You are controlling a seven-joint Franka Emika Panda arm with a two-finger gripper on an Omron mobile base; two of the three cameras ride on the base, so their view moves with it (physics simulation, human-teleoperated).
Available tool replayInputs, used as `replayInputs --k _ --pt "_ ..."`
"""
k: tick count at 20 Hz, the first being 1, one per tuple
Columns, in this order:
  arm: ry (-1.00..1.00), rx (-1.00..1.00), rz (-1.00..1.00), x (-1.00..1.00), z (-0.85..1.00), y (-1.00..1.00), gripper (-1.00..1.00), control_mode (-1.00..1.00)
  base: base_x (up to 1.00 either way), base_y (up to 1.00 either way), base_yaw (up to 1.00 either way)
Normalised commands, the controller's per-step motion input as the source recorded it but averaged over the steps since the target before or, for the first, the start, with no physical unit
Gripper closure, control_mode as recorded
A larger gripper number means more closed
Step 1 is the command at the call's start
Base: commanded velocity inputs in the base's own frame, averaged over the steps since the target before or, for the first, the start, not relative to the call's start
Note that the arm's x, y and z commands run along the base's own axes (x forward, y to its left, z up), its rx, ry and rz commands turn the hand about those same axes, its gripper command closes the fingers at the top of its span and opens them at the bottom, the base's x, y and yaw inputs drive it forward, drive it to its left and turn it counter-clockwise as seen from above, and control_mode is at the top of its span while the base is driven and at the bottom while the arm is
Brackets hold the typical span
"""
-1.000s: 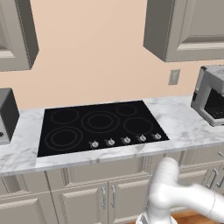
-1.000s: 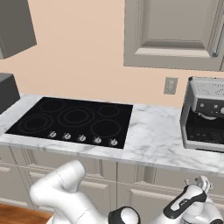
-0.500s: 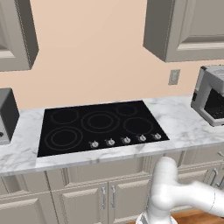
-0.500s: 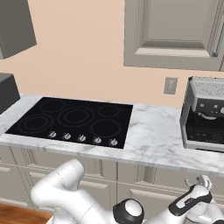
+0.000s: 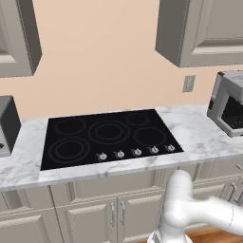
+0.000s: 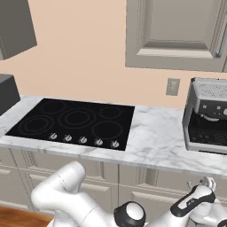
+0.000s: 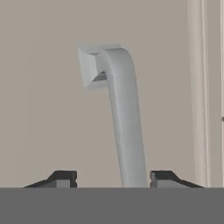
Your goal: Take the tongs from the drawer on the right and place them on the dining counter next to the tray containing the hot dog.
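Observation:
My gripper [image 7: 114,179] faces the taupe-beige front of the drawer [image 7: 43,109] at close range. The drawer's pale grey bar handle [image 7: 124,122] runs down between my two dark fingertips [image 7: 65,178]. The right tip sits close beside the bar and the left tip stands apart from it, so the jaws are open astride the handle. In the right base view my arm reaches low to the lower right, with the hand [image 6: 201,195] at the cabinet front under the counter. The tongs are hidden. The dining counter, the tray and the hot dog are out of view.
A marble counter [image 5: 194,130] carries a black cooktop [image 5: 107,137]. A steel coffee machine [image 6: 206,115] stands at its right and a dark toaster [image 5: 7,123] at its left. Taupe cabinet doors [image 5: 90,218] with bar handles line the base; wall cabinets [image 6: 177,35] hang above.
In the right base view the hand has edged slightly right and up toward the cabinet front. The base and the counter have not shifted.

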Motion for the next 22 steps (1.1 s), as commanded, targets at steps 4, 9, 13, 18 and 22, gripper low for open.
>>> replayInputs --k 4,9,13,18,22 --pt "0.0 0.0 0.0 0.0 0.0 0.0 1.0 -1.0 0.0 0.0 0.0" --pt "0.0 0.0 0.0 0.0 0.0 0.0 1.0 -1.0 0.0 0.0 0.0" --pt "0.0 0.0 0.0 -0.47 -0.02 0.0 1.0 -1.0 0.0 0.0 0.0" --pt "0.0 0.0 -0.04 -0.89 -0.1 -0.01 1.0 -1.0 0.0 0.0 0.0" --pt "0.01 0.0 -0.06 -0.99 -0.14 -0.03 1.0 -1.0 0.0 0.0 0.0"
